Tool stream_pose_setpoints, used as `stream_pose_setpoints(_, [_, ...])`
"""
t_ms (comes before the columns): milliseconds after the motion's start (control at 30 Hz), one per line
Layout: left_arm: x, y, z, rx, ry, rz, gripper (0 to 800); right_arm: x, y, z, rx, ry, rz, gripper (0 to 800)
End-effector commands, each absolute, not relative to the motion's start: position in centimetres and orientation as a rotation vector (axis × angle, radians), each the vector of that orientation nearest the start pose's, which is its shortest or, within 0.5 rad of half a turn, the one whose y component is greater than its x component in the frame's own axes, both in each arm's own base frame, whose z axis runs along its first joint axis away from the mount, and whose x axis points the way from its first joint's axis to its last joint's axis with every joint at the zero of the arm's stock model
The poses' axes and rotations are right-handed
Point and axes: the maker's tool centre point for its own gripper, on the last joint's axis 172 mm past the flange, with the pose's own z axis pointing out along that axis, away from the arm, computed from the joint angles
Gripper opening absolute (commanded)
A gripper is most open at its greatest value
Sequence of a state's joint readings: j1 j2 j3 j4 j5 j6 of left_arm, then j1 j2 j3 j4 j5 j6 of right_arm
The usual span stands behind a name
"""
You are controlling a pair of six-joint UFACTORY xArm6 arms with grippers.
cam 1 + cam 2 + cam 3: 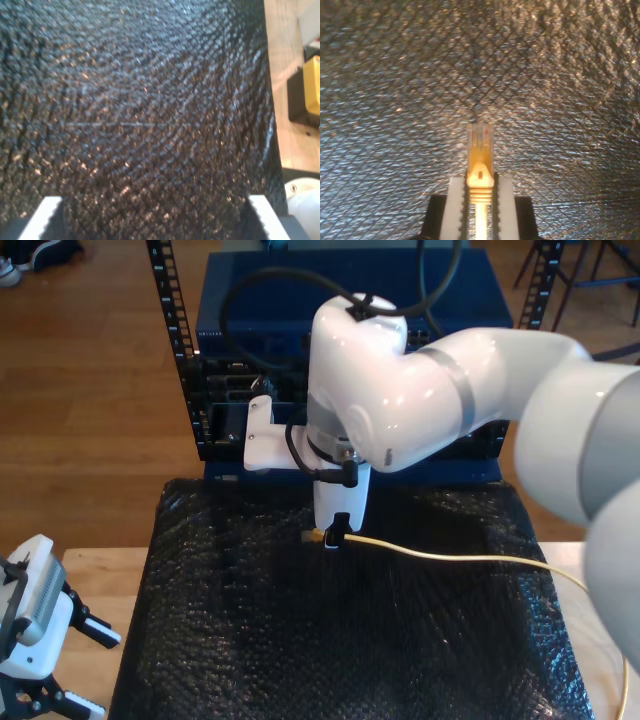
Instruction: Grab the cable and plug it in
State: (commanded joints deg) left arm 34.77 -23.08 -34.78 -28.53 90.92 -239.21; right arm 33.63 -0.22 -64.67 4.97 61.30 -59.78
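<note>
1. Right now my second gripper (481, 200) is clamped on the cable (450, 554) just behind its clear plug (480, 137), the white fingers (455, 205) pressing the yellow boot from both sides.
2. Ahead of the plug tip lies black bubbled sheeting (480, 60), with nothing between them.
3. From the jaws, the cable trails away across the sheeting toward the exterior view's right.
4. Beyond this gripper stands a blue equipment rack (350, 300) with black cables looping over it.
5. My first gripper (155, 220) has its fingers spread wide and empty above the same sheeting; a wooden surface (287, 75) and a yellow-and-black object (310, 92) lie off to one side.
</note>
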Motion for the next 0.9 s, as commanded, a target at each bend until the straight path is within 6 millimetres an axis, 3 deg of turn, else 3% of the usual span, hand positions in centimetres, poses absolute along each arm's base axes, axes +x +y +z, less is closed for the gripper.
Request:
stream_pose_setpoints(200, [26.0,-2.2,21.7,1.852,-1.537,0.502,800,39.6,25.9,22.8,2.436,2.286,0.254,3])
stream_pose_setpoints(433, [27.2,-4.8,23.3,1.835,-1.57,0.444,800,38.4,23.6,24.9,2.495,2.293,0.258,3])
stream_pose_setpoints(633, [28.2,-7.9,24.7,1.802,-1.583,0.45,800,38.2,23.8,28.5,2.483,2.284,0.388,2])
stream_pose_setpoints(900, [29.1,-10.1,26.3,1.772,-1.645,0.428,800,38.0,22.7,32.8,2.472,2.243,0.519,3])
